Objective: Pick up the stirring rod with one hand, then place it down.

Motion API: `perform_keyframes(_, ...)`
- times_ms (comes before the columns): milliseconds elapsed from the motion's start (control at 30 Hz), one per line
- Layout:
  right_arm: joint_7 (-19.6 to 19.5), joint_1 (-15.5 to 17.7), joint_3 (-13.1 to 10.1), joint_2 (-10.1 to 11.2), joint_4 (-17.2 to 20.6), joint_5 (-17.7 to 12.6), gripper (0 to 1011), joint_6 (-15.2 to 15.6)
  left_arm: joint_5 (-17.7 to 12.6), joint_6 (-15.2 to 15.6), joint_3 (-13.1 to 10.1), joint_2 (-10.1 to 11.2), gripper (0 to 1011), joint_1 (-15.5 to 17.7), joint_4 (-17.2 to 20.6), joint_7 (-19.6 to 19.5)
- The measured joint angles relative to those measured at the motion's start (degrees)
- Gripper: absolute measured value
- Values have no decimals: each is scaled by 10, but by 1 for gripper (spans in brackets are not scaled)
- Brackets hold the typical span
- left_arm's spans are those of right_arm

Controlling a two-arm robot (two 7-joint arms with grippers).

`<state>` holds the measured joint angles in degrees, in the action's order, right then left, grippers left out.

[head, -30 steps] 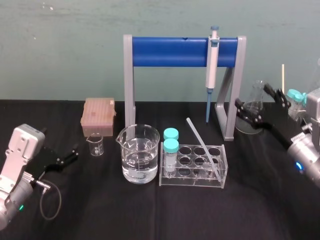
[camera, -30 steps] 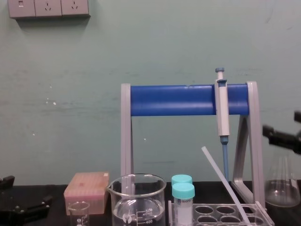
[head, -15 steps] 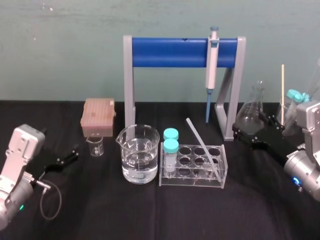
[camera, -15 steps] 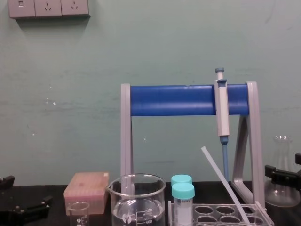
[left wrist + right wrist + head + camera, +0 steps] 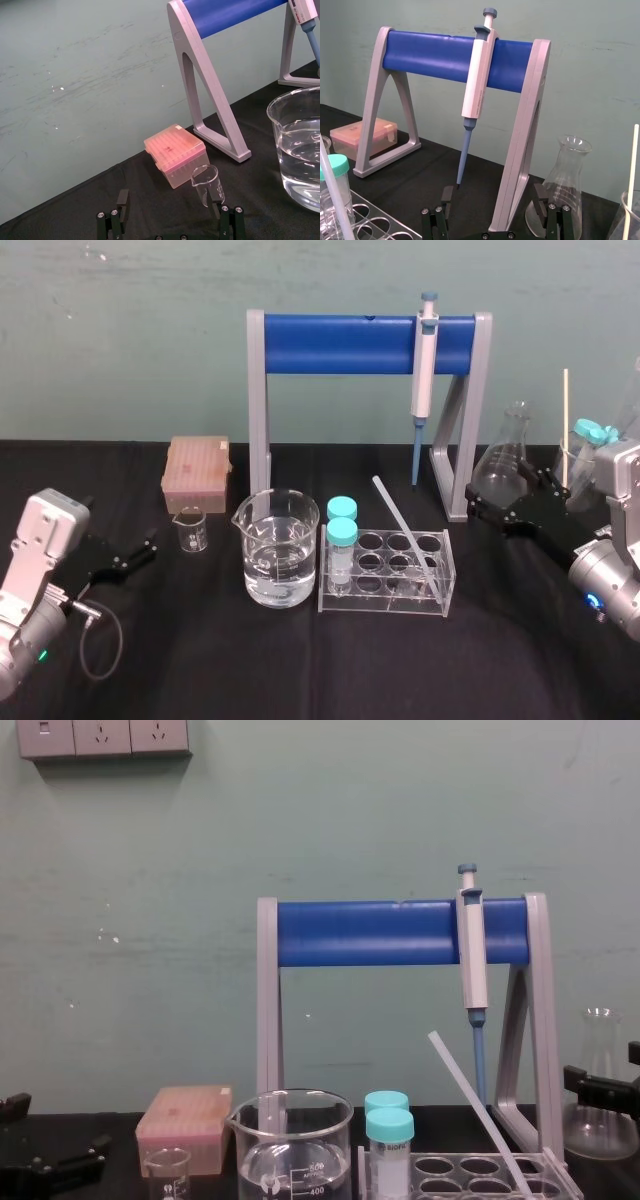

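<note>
The stirring rod (image 5: 400,525) is a thin translucent whitish rod leaning in the clear tube rack (image 5: 385,585) at table centre, its top end pointing up and to the left. It also rises from the rack in the chest view (image 5: 480,1115), and it crosses the edge of the right wrist view (image 5: 330,180). My right gripper (image 5: 510,502) hovers open and empty low over the table, right of the rack and in front of the flask (image 5: 505,455). Its fingers (image 5: 442,200) stand wide apart. My left gripper (image 5: 135,552) rests open at the far left.
A grey-and-blue stand (image 5: 340,343) holds a pipette (image 5: 424,370) behind the rack. A beaker of water (image 5: 275,550) and two capped tubes (image 5: 342,530) sit left of the rod. A small beaker (image 5: 190,528) and pink tip box (image 5: 197,470) are near the left gripper.
My right gripper dropped from a raised spot by the flask to low over the table, then shifted only slightly. The rod and left arm have not moved.
</note>
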<state>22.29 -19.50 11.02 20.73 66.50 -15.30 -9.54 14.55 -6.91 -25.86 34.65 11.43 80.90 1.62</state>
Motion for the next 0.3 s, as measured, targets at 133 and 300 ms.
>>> perform_keyframes(133,0,0,0,0,1,0,1003,-1,0,0,0,0,1000,0,0,0)
perform_keyframes(300,-1,0,0,0,1,0,1003,-1,0,0,0,0,1000,0,0,0)
